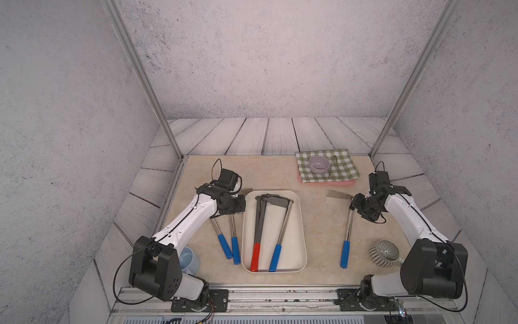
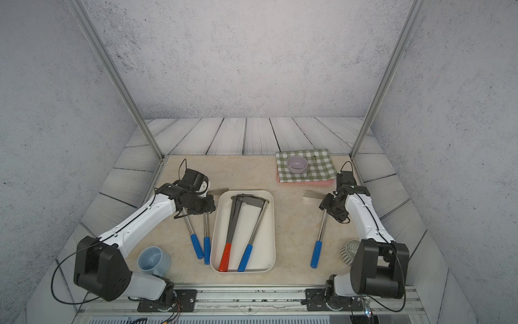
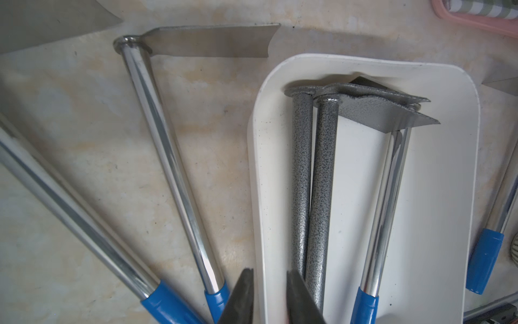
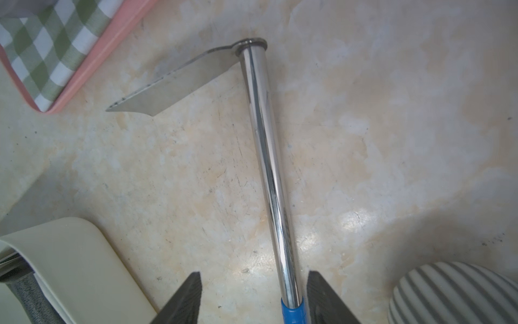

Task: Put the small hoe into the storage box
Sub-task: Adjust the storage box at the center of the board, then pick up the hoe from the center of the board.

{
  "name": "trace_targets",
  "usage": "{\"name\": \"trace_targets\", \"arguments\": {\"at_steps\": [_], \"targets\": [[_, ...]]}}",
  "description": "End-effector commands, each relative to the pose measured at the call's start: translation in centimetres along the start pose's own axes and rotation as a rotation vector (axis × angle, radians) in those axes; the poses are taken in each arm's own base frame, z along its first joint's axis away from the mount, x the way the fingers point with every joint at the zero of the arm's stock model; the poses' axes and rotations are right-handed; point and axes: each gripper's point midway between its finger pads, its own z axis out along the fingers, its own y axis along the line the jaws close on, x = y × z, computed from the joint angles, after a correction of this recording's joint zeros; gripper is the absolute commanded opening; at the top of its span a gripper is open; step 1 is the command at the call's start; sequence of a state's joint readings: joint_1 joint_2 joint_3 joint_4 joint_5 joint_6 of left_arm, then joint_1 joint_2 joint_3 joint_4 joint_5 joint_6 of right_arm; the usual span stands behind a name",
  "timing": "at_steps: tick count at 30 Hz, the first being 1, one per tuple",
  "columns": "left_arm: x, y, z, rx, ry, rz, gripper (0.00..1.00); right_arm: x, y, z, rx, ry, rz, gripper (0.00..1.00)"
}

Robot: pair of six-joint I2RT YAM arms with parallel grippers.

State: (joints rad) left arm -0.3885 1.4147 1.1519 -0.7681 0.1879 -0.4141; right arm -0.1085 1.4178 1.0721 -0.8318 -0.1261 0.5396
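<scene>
Shiny steel with a blue grip: that is the small hoe being worked on right now. It lies flat on the bench, well to the right of the storage box. Its flat blade points toward the box side.

The right tool is still well above the shaft. Its two jaws stand wide apart, and they do not squeeze it yet. So I think the step in hand is the grab. Next the jaws need to come down and close on the shaft. Then the arm must lift the hoe, carry it over the low rim and lay it down flat in the box.

Other tools lie in the box already. There are grey speckled hoes with a red grip showing at the near end, and a shiny hoe beside them. The new one will likely fit best on the bare strip at the right side.

The left tool hangs over the left rim of the box. Its jaws are a little apart and hold nothing. A pair of blue-grip hoes lies on the bench just left of the box, so more trips may follow.

Farther out are a pink tray with a green checked cloth and a pale purple bowl. There is also a light blue cup near the left arm and a striped bowl near the right arm.

I can read no words, brands or labels on anything.
</scene>
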Motion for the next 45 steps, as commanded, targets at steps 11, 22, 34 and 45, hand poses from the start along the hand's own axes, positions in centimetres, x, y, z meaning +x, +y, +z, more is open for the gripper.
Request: {"name": "trace_targets", "arguments": {"at_steps": [11, 22, 34, 45], "targets": [[1.8, 1.0, -1.9, -0.035, 0.001, 0.025, 0.27, -1.7, -0.3, 3.0, -0.003, -0.006, 0.012, 0.62], [2.7, 1.8, -2.3, -0.063, -0.003, 0.021, 0.27, -3.3, 0.3, 5.6, 0.016, 0.073, -0.003, 0.62], [2.8, 1.9, -2.5, -0.067, -0.008, 0.019, 0.27, -2.9, -0.5, 8.0, 0.061, 0.150, -0.009, 0.62], [2.9, 2.0, -2.6, -0.067, -0.008, 0.020, 0.27, -1.6, -1.2, 9.6, 0.087, 0.223, -0.009, 0.58]]}}
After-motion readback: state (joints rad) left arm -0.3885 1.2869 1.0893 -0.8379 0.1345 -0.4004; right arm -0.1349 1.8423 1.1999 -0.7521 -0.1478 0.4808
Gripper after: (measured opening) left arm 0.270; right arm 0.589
